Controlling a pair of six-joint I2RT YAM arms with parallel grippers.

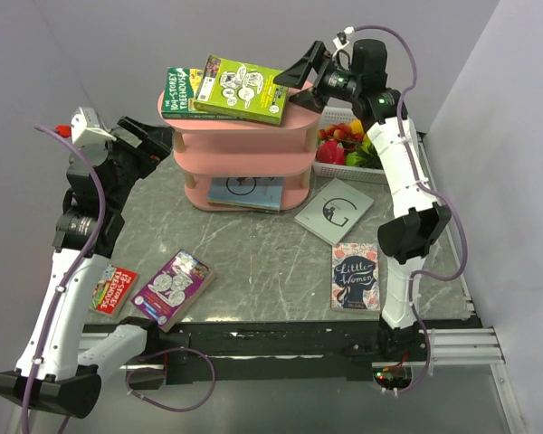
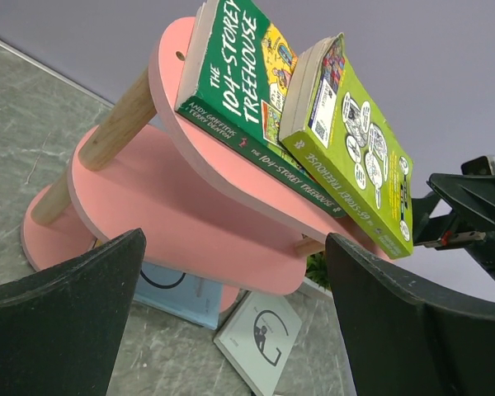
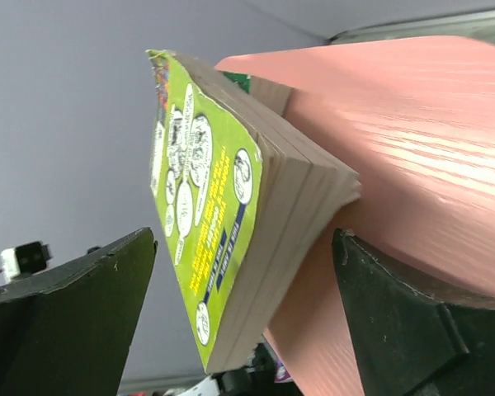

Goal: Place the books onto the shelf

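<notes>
lime book [image 1: 244,90] overhangs shelf [image 1: 253,145] edge; right tool [image 1: 301,83] gapes just beside.

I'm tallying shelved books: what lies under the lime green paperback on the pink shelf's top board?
A green "104-Storey Treehouse" paperback, flat on the pink oval top board. The lime green paperback hides part of its cover.
</notes>
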